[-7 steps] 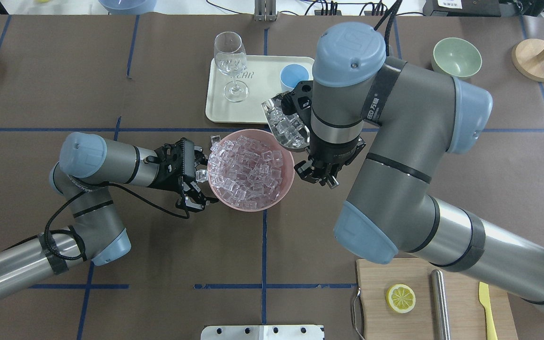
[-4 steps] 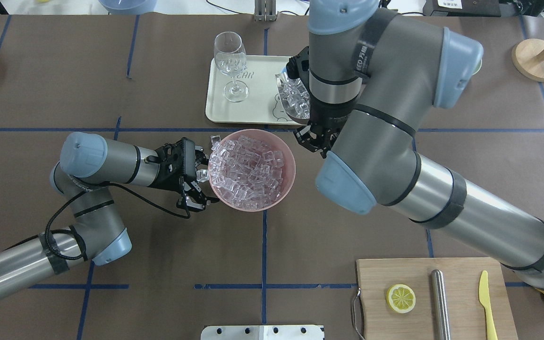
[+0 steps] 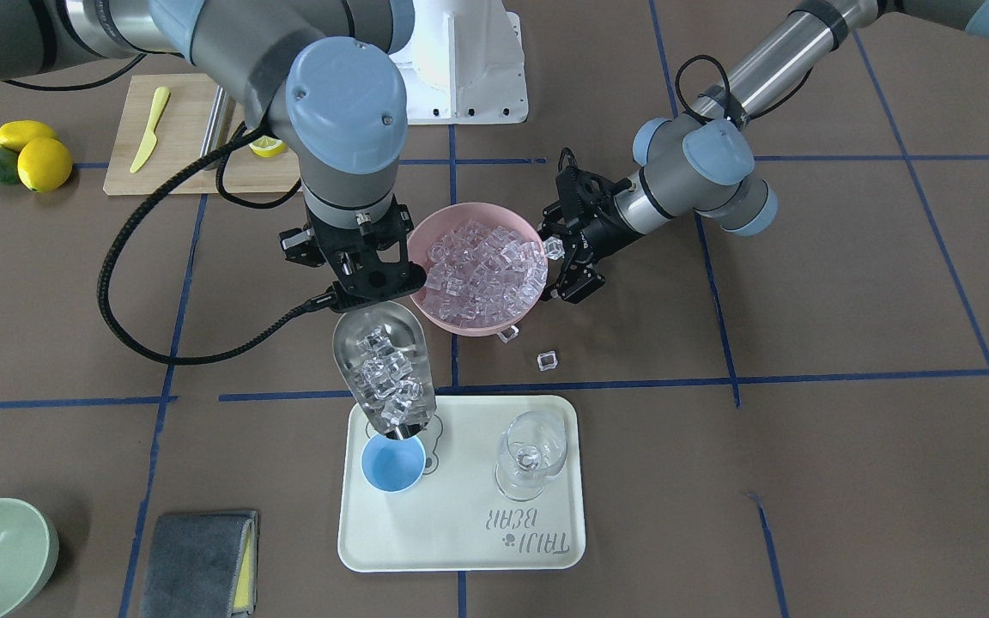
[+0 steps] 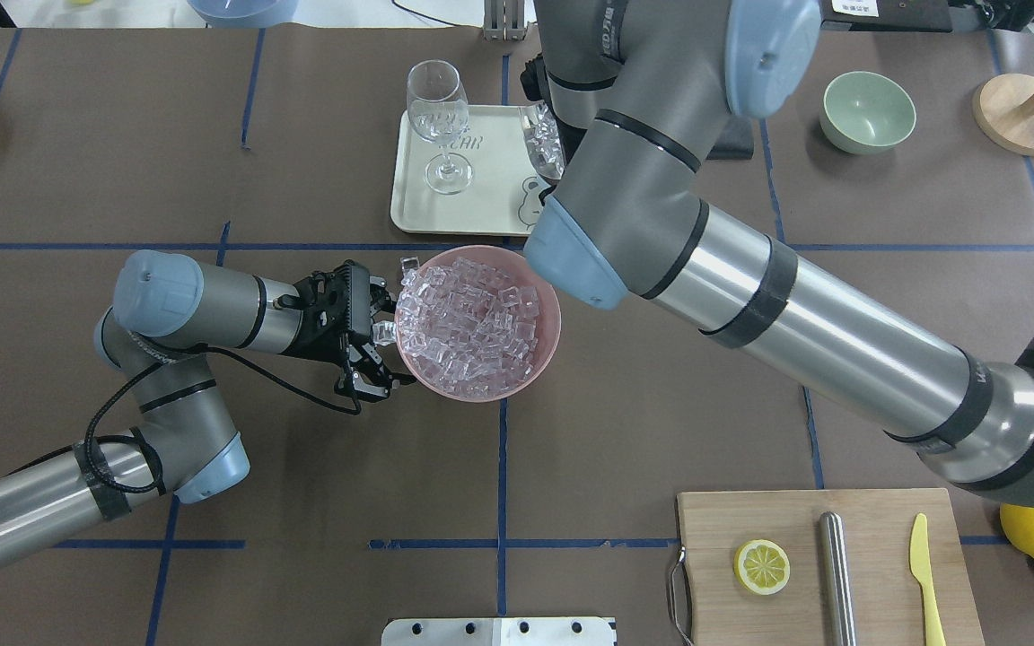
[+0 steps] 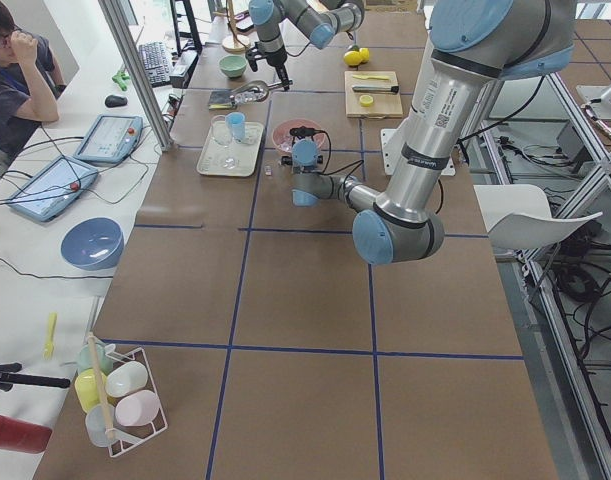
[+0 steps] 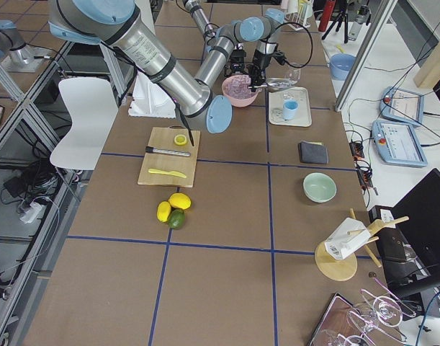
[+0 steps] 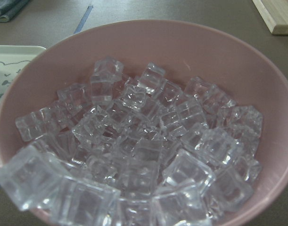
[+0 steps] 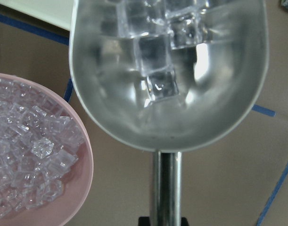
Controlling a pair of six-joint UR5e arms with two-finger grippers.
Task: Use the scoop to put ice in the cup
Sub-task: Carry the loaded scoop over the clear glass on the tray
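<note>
The right end effector (image 3: 372,283), clenched on the handle of the shiny stainless-steel scoop (image 3: 383,343), holds its clear ice cubes (image 3: 385,382) at lower centre, lip over the small light-blue cup (image 3: 392,470) on the cream tray (image 3: 460,532); pouring seems in hand, likely needing a steeper tilt next.

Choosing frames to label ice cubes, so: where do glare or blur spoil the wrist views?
Right wrist view: a white glare patch inside the shiny steel scoop, beside the clear ice cubes. Left wrist view: even light, but the nearest cubes, lower left in the round pink bowl, look soft.
</note>
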